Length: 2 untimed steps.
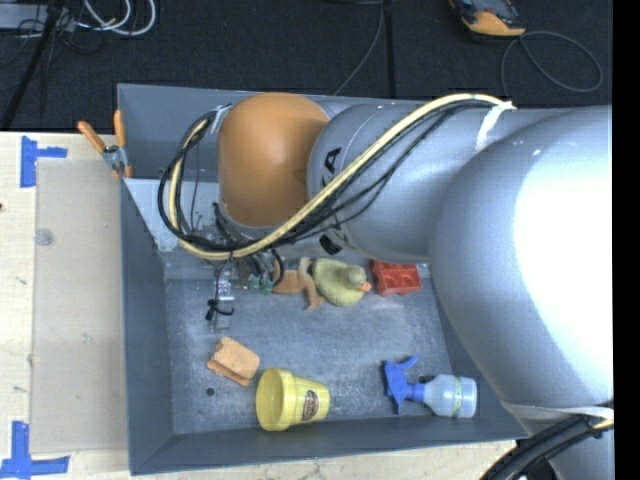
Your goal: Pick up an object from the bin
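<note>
My gripper (pixel 221 302) reaches down below the orange wrist cover at the back left of the bin floor, just above bare floor. A tan sponge-like block (pixel 233 360) lies a short way in front of it, apart from it. To the gripper's right lie a small brown piece (pixel 292 284) and a yellow-green soft toy (pixel 338 281), partly under the arm. A yellow cup with a label (pixel 289 399) lies on its side near the front wall.
A red toy brick (pixel 397 278) sits against the arm at the back right. A clear spray bottle with a blue trigger head (pixel 432 393) lies at the front right. The arm covers the bin's back and right side.
</note>
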{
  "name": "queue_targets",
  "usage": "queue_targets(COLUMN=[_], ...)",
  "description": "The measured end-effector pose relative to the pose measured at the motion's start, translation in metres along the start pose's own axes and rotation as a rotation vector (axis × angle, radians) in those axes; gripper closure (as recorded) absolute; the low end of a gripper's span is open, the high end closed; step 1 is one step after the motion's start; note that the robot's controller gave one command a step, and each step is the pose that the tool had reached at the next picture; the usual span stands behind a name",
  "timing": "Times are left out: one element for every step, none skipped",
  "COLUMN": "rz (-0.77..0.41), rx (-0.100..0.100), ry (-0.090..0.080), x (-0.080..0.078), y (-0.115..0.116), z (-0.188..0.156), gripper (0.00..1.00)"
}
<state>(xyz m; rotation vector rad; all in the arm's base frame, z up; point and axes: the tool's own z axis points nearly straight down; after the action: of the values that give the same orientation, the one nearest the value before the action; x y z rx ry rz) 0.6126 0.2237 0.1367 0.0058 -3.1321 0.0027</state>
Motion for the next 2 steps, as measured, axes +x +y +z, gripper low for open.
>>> queue_targets(rz=[0.004, -0.139], rx=[-0.002, -0.002], ry=[-0.007, -0.006], x=[-0.002, 0.041], y=[-0.001, -0.033], z=[-0.005, 0.044], gripper=[0.0, 0.0])
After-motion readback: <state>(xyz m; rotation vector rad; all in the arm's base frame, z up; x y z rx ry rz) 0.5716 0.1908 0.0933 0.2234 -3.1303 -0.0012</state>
